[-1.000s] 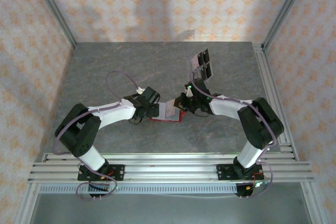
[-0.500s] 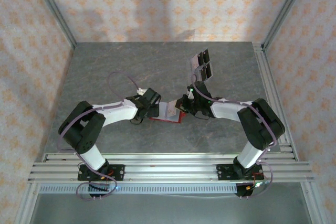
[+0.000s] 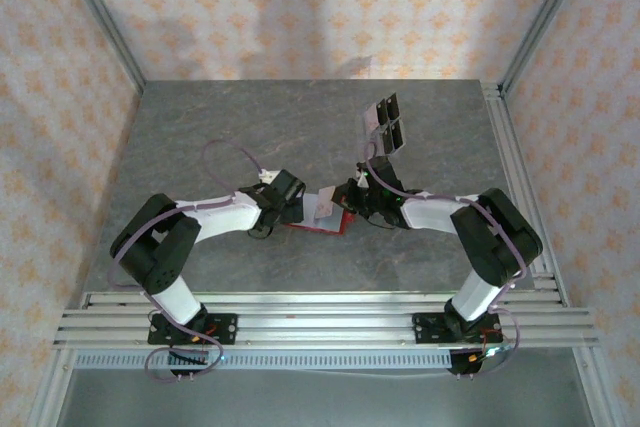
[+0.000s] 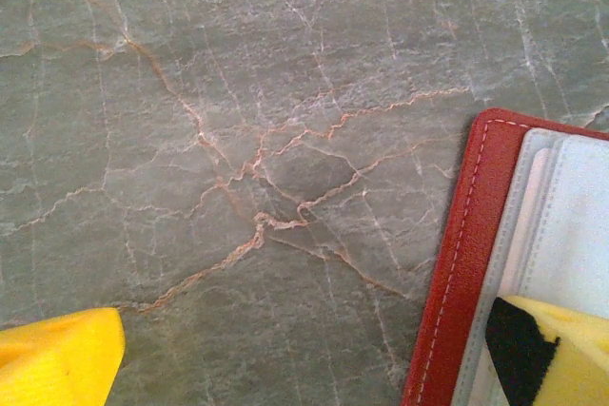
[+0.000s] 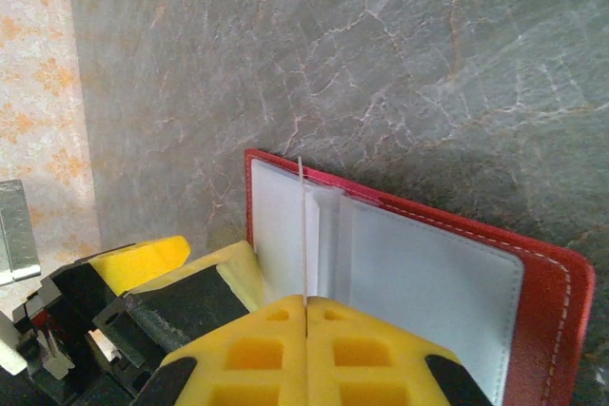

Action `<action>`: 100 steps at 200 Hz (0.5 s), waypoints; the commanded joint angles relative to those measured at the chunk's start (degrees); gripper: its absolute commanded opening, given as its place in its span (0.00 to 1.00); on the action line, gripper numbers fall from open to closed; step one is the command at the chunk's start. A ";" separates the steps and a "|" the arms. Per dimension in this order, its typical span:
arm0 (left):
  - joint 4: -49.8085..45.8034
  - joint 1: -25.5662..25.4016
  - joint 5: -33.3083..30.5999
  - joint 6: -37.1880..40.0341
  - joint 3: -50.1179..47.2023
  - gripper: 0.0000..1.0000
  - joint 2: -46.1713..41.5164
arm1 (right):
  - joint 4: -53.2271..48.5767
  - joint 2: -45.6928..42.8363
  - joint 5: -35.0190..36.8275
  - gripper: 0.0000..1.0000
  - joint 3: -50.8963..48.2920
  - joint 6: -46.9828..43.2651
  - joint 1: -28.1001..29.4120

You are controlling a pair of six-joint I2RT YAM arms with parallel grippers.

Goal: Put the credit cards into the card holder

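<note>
**A:** What else is on the surface (image 3: 200,137)?

**B:** A clear stand (image 3: 388,124) with dark rectangles, on the far side, close to the right arm. Nearer in, the left pincer (image 4: 304,330) crowds the card holder (image 4: 466,263) at its left edge.

**A:** And the holder itself?

**B:** It lies open mid-surface, pale lining up, between the two pincers. The left one gapes wide and grips nothing, with one finger (image 4: 561,358) over the lining. The right pincer (image 5: 304,306) is clamped on a credit card (image 5: 302,225), upright and edge-on, just above the lining.
</note>
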 commanded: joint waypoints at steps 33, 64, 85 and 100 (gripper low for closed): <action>-6.76 -0.66 -3.55 -0.89 1.20 1.00 -3.57 | 3.35 -1.25 1.30 0.00 -2.35 0.92 0.74; -12.81 -0.69 -7.58 -1.44 5.00 1.00 -2.36 | 3.35 -1.72 1.22 0.00 -3.53 0.76 0.69; -15.10 -0.65 -9.25 -2.18 5.78 1.00 -0.94 | 3.18 -2.38 1.39 0.00 -4.15 0.59 0.71; -15.17 -0.70 -9.56 -2.87 5.39 1.00 -0.55 | 2.78 -2.79 1.48 0.00 -4.49 0.36 0.71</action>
